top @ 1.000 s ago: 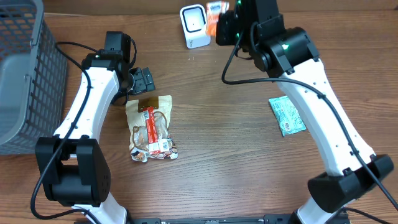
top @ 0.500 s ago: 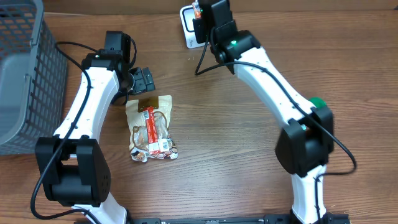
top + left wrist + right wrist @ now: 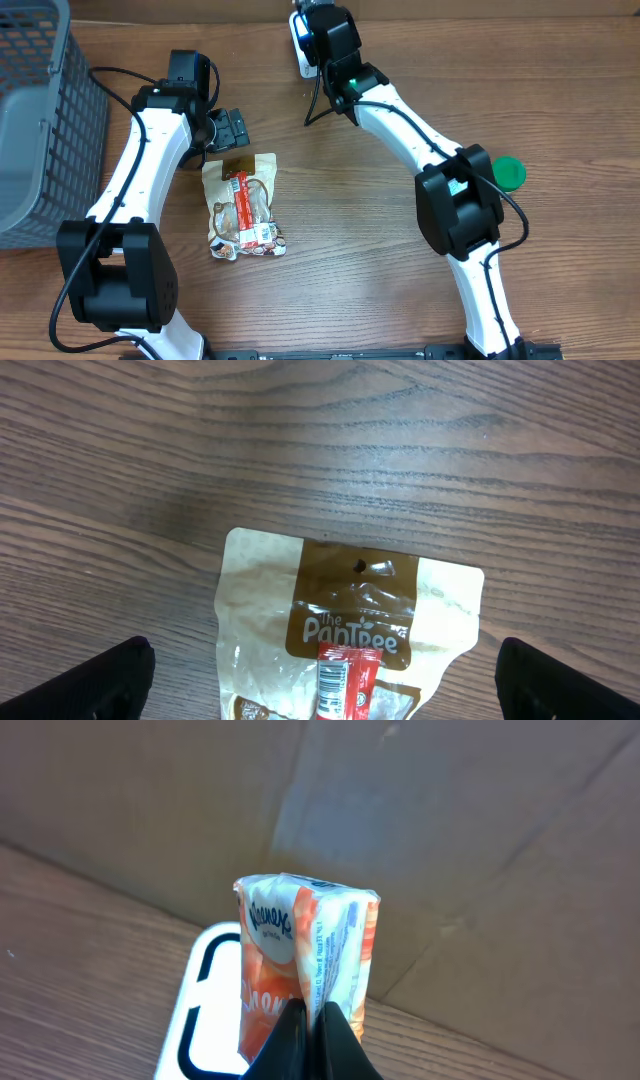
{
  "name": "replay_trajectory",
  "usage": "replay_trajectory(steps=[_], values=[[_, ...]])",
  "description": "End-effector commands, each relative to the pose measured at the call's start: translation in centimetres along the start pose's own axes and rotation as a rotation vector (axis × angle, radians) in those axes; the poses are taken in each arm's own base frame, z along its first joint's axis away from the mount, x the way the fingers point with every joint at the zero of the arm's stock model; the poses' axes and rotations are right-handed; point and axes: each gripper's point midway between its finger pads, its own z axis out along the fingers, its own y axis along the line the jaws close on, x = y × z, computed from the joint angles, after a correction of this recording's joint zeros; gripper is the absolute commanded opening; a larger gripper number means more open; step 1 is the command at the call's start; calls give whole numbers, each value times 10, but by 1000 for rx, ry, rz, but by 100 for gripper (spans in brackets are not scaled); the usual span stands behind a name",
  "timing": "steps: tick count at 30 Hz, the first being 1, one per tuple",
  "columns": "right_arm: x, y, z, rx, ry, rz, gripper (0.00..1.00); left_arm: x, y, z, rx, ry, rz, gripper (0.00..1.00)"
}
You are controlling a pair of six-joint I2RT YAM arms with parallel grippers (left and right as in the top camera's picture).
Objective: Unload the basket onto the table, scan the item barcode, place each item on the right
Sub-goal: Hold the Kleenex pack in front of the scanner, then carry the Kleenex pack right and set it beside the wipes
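My right gripper (image 3: 312, 1017) is shut on an orange and white tissue pack (image 3: 305, 935), pinching its lower edge. It holds the pack upright just above the white barcode scanner (image 3: 205, 1010). From overhead, the right gripper (image 3: 318, 22) covers most of the scanner (image 3: 305, 66) at the table's far edge, and the pack is hidden under the arm. My left gripper (image 3: 232, 128) hangs open over the top of a tan snack bag (image 3: 350, 600), its dark fingertips (image 3: 105, 682) wide apart on either side.
A red stick packet (image 3: 343, 680) with a barcode lies on the snack bag (image 3: 225, 185). A grey mesh basket (image 3: 30, 120) stands at the left edge. A round green object (image 3: 508, 172) sits right of the right arm. A cardboard wall rises behind the scanner.
The right arm has swung left along the back edge, carrying the tissue pack from right of the scanner to over it. The left arm has not moved.
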Motion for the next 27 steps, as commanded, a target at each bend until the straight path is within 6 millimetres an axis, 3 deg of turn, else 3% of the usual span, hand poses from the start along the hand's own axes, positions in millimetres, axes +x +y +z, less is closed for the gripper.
replay_trajectory(steps=[1, 8, 13, 15, 20, 21, 22, 24, 27], values=[[14, 2, 12, 30, 10, -65, 4, -5, -1, -7, 4, -24, 20, 100], [24, 1, 18, 61, 20, -105, 4, -5, -1, -7, 3, -24, 20, 100], [11, -8, 15, 96, -16, -85, 4, -5, -2, -7, 4, -24, 19, 100], [-6, -19, 2, 141, -21, -79, 4, -5, -1, -7, 4, -24, 19, 100], [-61, -36, -51, 144, -43, -21, 4, -5, -2, -7, 4, -24, 20, 100], [-75, -41, -68, 137, -47, 15, 4, -5, -1, -7, 3, -24, 20, 100], [-93, -52, -100, 123, -33, 74, 4, -5, -1, -7, 4, -24, 19, 100], [-102, -64, -136, 101, 10, 101, 4, -5, -2, -7, 4, -24, 19, 100], [-100, -83, -189, 62, 99, 159, 4, -5, -1, -7, 4, -24, 20, 100]])
